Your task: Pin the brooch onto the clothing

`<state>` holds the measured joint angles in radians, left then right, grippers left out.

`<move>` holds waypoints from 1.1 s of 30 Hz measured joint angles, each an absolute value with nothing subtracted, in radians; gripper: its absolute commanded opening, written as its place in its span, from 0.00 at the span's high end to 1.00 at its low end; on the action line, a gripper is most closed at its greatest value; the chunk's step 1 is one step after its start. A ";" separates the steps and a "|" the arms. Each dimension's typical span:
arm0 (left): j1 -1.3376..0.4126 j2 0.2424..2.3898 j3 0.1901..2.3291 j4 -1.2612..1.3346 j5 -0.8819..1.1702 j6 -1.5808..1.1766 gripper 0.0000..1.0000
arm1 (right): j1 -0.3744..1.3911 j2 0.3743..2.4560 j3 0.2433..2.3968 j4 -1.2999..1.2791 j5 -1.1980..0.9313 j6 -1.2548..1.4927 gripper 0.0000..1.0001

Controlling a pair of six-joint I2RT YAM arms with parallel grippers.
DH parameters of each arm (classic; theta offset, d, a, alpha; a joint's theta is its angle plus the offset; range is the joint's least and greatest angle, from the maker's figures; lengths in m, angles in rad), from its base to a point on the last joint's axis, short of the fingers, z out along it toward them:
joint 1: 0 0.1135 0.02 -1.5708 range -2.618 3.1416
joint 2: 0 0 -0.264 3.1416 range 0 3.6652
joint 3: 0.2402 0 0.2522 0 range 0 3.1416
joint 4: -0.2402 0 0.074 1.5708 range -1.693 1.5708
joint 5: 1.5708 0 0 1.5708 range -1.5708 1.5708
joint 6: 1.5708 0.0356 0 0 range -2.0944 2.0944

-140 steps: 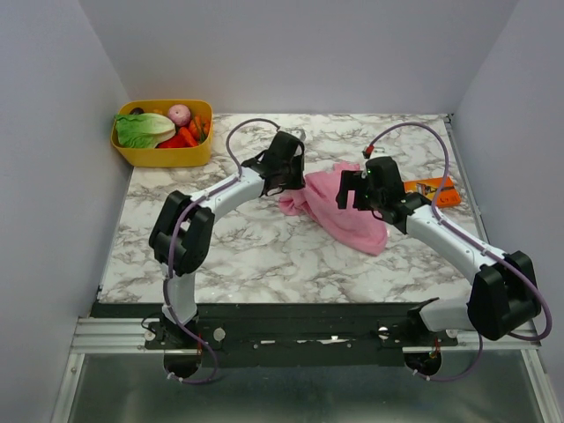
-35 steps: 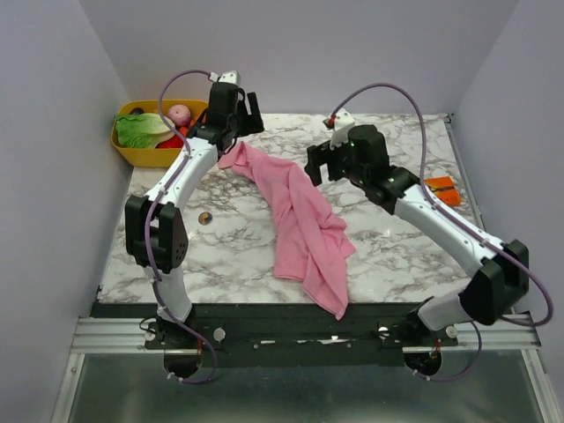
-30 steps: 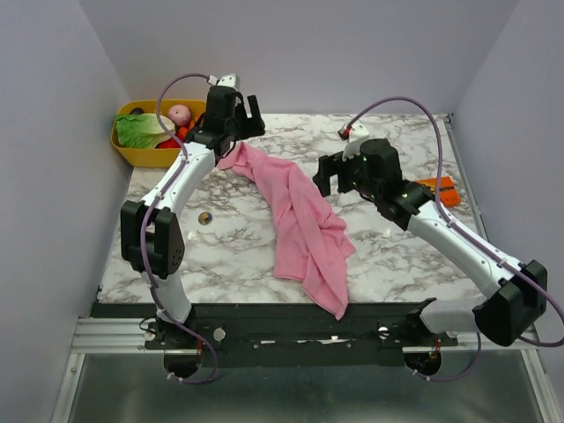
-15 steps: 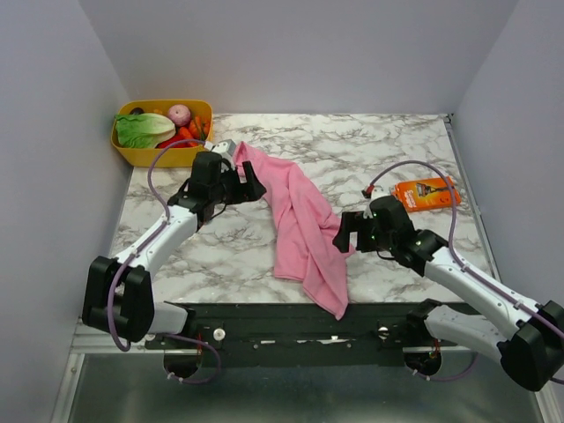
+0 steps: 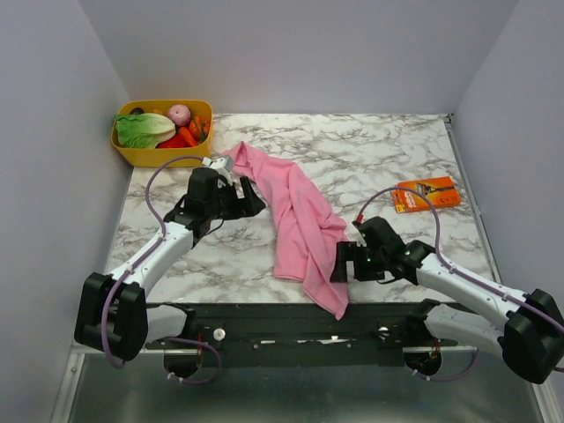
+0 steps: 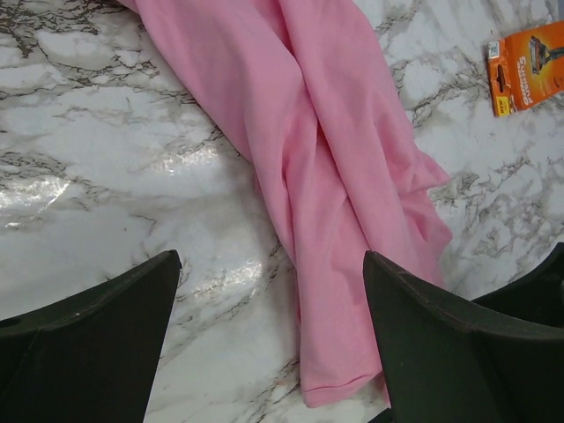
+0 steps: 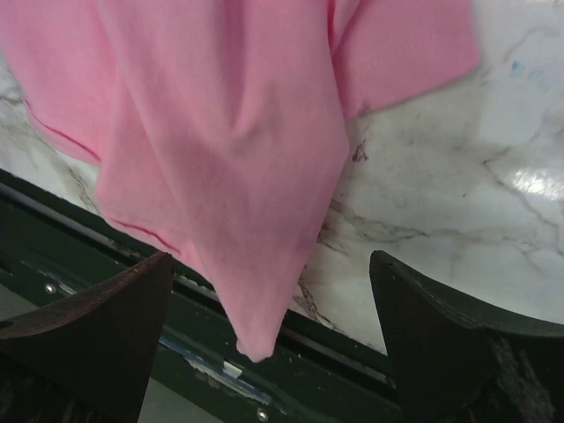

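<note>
The clothing, a pink T-shirt (image 5: 300, 220), lies in a long crumpled strip running from the far left down to the table's near edge. One corner of the clothing (image 7: 251, 326) hangs over that edge. My left gripper (image 5: 247, 199) is open beside the strip's upper left part, and the left wrist view has the clothing (image 6: 335, 176) between and beyond its spread fingers (image 6: 97, 335). My right gripper (image 5: 339, 263) is open at the strip's lower right side, its fingers (image 7: 441, 335) wide either side of the hanging corner. Neither holds anything. The brooch is out of view.
A yellow tub (image 5: 163, 159) of vegetables stands at the far left corner. An orange package (image 5: 426, 194) lies at the right, also in the left wrist view as the orange package (image 6: 529, 53). A black rail (image 7: 370, 388) runs along the near edge.
Both arms have drawn back from the far part of the table and the right one has come down beside the shirt. The shirt itself has been stretched out into a long strip.
</note>
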<state>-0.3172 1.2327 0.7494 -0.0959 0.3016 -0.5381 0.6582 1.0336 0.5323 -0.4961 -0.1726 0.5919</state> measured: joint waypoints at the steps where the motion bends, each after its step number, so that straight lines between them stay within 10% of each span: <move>1: -0.317 1.234 0.749 -0.093 0.302 -0.540 0.06 | 0.667 1.032 0.526 -0.509 -0.177 0.596 0.04; 15: -0.317 1.287 0.749 -0.076 0.301 -0.548 0.06 | 0.795 0.978 0.413 -0.518 -0.279 0.682 0.30; 23: -0.317 1.291 0.749 -0.069 0.301 -0.551 0.06 | 0.826 1.074 0.401 -0.451 -0.279 0.713 0.99; 33: -0.317 1.255 0.742 -0.090 0.299 -0.541 0.10 | 0.830 1.156 0.759 -0.454 -0.180 0.619 0.99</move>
